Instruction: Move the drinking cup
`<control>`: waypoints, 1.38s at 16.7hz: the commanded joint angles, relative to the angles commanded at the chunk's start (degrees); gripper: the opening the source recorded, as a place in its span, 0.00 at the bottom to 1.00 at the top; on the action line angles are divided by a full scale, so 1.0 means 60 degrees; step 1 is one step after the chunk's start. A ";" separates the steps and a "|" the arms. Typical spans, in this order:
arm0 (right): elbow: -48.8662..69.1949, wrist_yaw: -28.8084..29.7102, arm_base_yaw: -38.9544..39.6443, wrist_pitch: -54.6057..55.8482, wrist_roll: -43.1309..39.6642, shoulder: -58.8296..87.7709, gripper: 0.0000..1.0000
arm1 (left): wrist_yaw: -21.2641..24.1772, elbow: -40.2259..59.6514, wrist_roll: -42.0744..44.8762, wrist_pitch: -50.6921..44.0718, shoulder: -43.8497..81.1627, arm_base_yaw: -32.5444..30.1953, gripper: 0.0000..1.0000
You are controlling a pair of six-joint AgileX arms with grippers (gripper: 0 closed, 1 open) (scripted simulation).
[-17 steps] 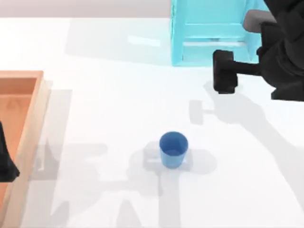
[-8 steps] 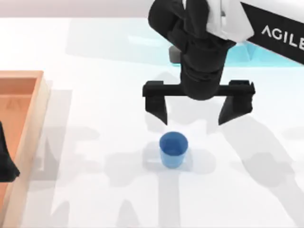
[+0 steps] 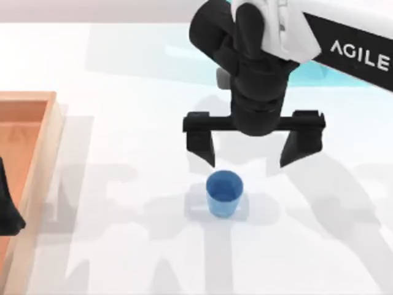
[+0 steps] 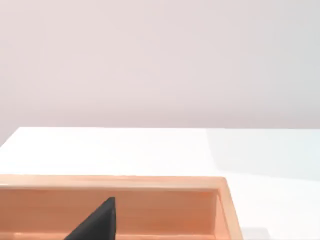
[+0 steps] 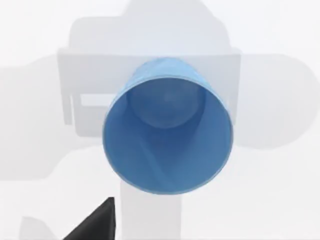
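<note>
The drinking cup (image 3: 224, 193) is small, plain blue and upright, standing on the white table a little below the centre of the top view. My right gripper (image 3: 253, 150) hangs open above the table just beyond the cup, its two black fingers spread wider than the cup and holding nothing. The right wrist view looks straight down into the cup (image 5: 167, 131), and a black fingertip (image 5: 95, 222) shows at its edge. My left arm (image 3: 7, 206) is parked at the table's left edge, over the wooden tray.
A wooden tray (image 3: 43, 153) lies along the left side of the table; its rim (image 4: 150, 182) shows in the left wrist view. A light blue rack (image 3: 334, 74) stands at the back right, mostly behind my right arm.
My right arm swung in from the back right to hover over the table just beyond the cup, fingers spread. In the last half second it barely shifted. The cup stayed put.
</note>
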 joint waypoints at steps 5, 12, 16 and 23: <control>-0.1664 0.0003 0.0029 0.2186 0.0031 0.0357 1.00 | 0.0000 0.0000 0.0000 0.0000 0.0000 0.0000 1.00; -0.2493 0.0005 0.0050 0.3093 0.0054 0.0549 1.00 | 0.0000 0.0000 0.0000 0.0000 0.0000 0.0000 1.00; -0.2493 0.0005 0.0050 0.3093 0.0054 0.0549 0.70 | 0.0000 0.0000 0.0000 0.0000 0.0000 0.0000 1.00; -0.2493 0.0005 0.0050 0.3093 0.0054 0.0549 0.17 | 0.0000 0.0000 0.0000 0.0000 0.0000 0.0000 1.00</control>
